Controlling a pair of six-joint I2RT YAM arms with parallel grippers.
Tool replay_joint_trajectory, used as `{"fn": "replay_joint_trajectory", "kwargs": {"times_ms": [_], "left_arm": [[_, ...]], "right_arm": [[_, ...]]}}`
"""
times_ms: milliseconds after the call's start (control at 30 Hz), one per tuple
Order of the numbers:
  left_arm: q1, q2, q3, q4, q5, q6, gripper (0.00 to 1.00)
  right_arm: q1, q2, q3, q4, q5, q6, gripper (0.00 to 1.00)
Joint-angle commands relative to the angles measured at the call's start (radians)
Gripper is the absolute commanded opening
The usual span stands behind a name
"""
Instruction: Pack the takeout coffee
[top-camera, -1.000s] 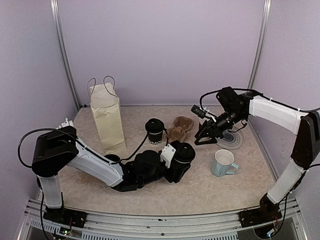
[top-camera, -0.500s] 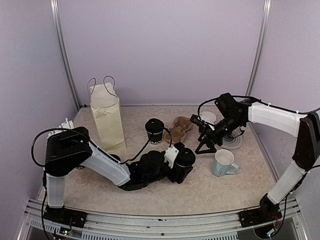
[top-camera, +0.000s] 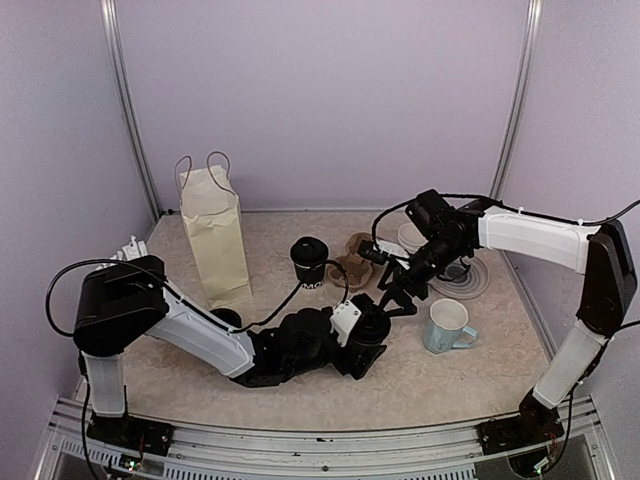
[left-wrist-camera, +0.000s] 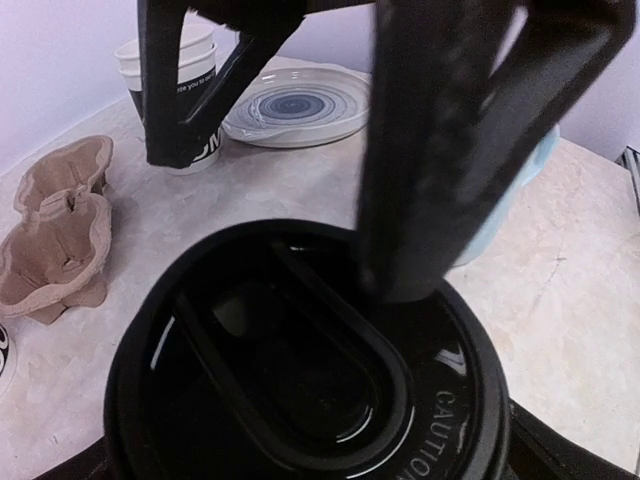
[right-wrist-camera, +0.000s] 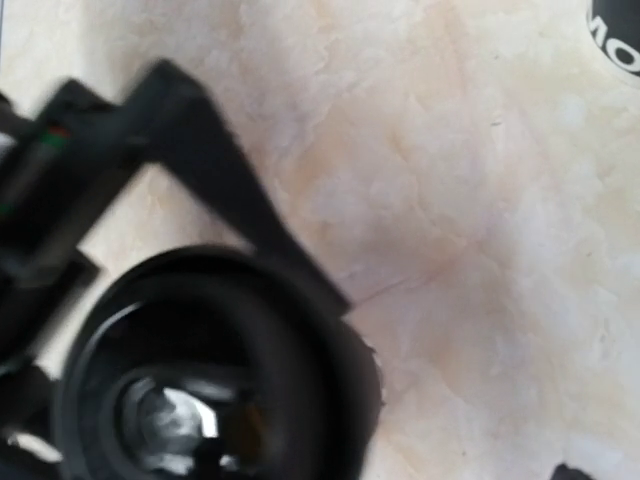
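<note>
A takeout coffee cup with a black lid stands at the table's middle, and my left gripper is open around it from the near side. Its lid fills the bottom of the left wrist view and shows blurred in the right wrist view. My right gripper is open just above and behind that lid, one finger touching or nearly touching its rim. A second lidded cup stands further back. A stack of unlidded cups stands near the plate.
A brown cardboard cup carrier lies behind the middle cup. A light-blue mug stands to the right, and a grey plate lies behind it. A cream paper bag stands at the back left.
My right gripper has moved left and down from near the plate to just over the middle cup's lid. The left gripper and its cup shifted slightly nearer.
</note>
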Motion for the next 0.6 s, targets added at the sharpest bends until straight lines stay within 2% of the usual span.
{"fn": "replay_joint_trajectory", "kwargs": {"times_ms": [0,400,567], "left_arm": [[-0.024,-0.118,-0.031,-0.072,-0.038,0.006,0.99],[-0.114,-0.273,-0.155,-0.223,-0.175,-0.091,0.99],[-0.153,-0.366,-0.224,-0.290,-0.240,-0.157,0.99]], "right_arm": [[0.023,-0.008,0.020,0.012,0.015,-0.035,1.00],[0.070,-0.058,-0.007,0.015,-0.017,-0.093,1.00],[0.109,-0.080,-0.039,0.025,0.043,-0.127,1.00]]}}
